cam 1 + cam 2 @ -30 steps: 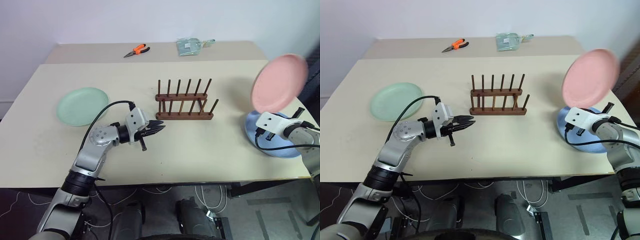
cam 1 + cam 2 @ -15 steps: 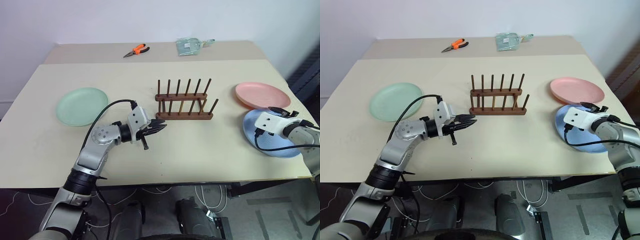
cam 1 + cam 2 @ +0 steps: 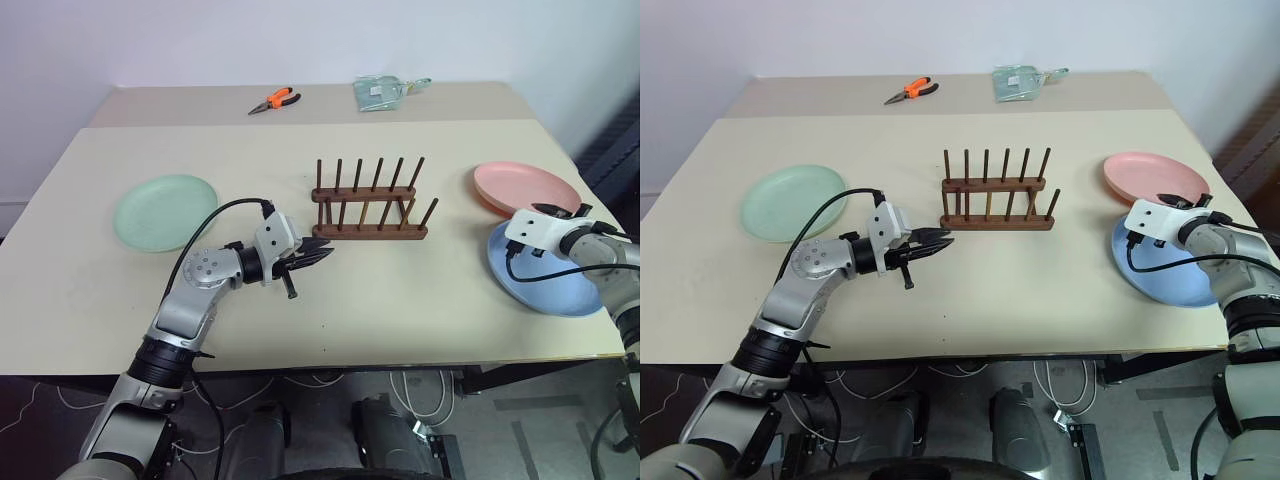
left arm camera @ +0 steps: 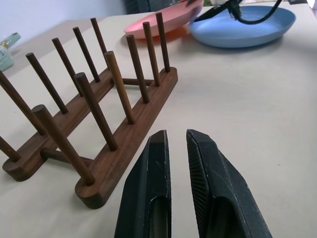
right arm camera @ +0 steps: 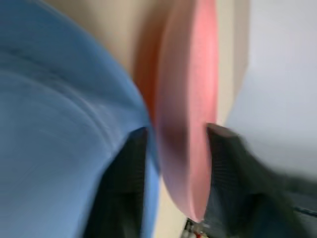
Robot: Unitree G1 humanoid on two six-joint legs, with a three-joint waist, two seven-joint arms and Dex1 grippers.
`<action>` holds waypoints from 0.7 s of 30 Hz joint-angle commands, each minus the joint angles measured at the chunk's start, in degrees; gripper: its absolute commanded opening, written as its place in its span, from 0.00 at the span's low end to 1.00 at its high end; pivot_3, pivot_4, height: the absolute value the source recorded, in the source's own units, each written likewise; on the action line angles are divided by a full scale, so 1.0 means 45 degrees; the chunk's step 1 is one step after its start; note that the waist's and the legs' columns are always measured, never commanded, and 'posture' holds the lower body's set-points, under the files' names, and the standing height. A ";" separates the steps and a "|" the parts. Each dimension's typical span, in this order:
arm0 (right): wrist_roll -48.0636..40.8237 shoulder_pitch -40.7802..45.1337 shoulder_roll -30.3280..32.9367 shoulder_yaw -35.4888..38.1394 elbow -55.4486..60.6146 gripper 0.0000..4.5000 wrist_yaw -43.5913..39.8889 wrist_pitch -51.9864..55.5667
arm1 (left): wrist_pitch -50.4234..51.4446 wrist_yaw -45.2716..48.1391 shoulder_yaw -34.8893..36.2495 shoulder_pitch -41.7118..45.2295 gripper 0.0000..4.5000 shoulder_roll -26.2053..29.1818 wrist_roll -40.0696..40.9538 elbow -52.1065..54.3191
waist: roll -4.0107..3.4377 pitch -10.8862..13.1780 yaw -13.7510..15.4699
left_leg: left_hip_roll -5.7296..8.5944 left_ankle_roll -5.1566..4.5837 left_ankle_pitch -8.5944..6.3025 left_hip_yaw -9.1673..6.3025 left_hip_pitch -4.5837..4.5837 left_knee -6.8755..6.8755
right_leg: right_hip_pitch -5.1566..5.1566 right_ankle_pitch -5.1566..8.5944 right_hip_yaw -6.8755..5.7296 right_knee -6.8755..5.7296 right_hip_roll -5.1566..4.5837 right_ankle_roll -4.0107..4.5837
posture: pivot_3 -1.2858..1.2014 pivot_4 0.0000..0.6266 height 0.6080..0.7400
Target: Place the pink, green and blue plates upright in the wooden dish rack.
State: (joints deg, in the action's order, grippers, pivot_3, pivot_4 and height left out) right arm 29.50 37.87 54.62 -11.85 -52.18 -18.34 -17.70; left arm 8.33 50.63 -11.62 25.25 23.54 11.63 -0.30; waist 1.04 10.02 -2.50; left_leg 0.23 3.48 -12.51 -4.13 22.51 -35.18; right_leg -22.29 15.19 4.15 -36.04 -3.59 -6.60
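Right of the wooden rack [image 3: 367, 201], the pink plate [image 3: 525, 188] lies flat on the desk [image 3: 400, 290], its near edge over the blue plate [image 3: 545, 280]. The right hand [image 3: 1193, 203] straddles the pink rim; whether it grips, I cannot tell. A shallow pinch there could let the plate slip. The green plate [image 3: 163, 211] lies far left of the rack. The left hand [image 3: 318, 254], nearly closed and empty, hovers at the rack's front.

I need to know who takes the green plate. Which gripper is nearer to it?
The left. The left gripper hovers just before the wooden dish rack, with the green plate a short way off on its outer side. The right gripper is across the table at the pink plate.
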 commanded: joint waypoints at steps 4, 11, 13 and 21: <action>0.0064 0.0607 0.0107 -0.0103 -0.0887 0.01 0.0558 -0.0536 | -0.0177 -0.0070 0.0088 -0.0119 0.13 0.0058 -0.0079 0.0380 | -0.0007 0.0005 -0.0013 | 0.0000 0.0000 0.0000 0.0000 -0.0002 -0.0001 | -0.0001 -0.0001 0.0002 -0.0002 0.0001 0.0000 | 0.52 0.24 1.00; 0.0307 0.0397 0.0497 -0.0062 -0.0222 0.01 0.1517 -0.0877 | -0.0216 -0.0118 0.0078 -0.0046 0.13 0.0000 -0.0159 0.0338 | -0.0018 0.0010 -0.0018 | 0.0000 0.0000 0.0000 0.0002 -0.0002 0.0000 | -0.0004 -0.0003 0.0008 -0.0007 0.0001 -0.0003 | 0.52 0.24 1.00; 0.0281 0.0280 0.0738 0.0174 0.0729 0.01 0.1755 -0.0955 | -0.0396 -0.0281 0.0184 -0.0009 0.13 0.0014 -0.0280 0.0178 | -0.0019 0.0011 -0.0012 | 0.0001 0.0000 0.0000 0.0003 -0.0002 0.0000 | -0.0005 -0.0004 0.0009 -0.0006 0.0001 -0.0006 | 0.52 0.24 1.00; -1.0771 -0.1099 -0.1102 0.3531 1.1482 0.01 -0.3802 0.3989 | -0.1535 -0.1581 0.1700 0.0355 0.13 0.0544 -0.0629 -0.1704 | -0.0015 0.0023 -0.0197 | -0.0019 -0.0002 -0.0001 -0.0013 -0.0013 0.0009 | -0.0004 -0.0027 0.0014 -0.0023 0.0030 -0.0048 | 0.52 0.24 1.00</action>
State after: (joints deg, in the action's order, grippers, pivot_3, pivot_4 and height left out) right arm -2.31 33.32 50.67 0.28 -14.10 -28.72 -8.36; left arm 3.67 44.20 -6.55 25.95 25.09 9.08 -7.54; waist 0.97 10.12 -3.39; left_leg 0.11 3.47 -12.52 -4.29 22.45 -35.15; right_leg -22.28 15.06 4.18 -36.17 -3.41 -6.83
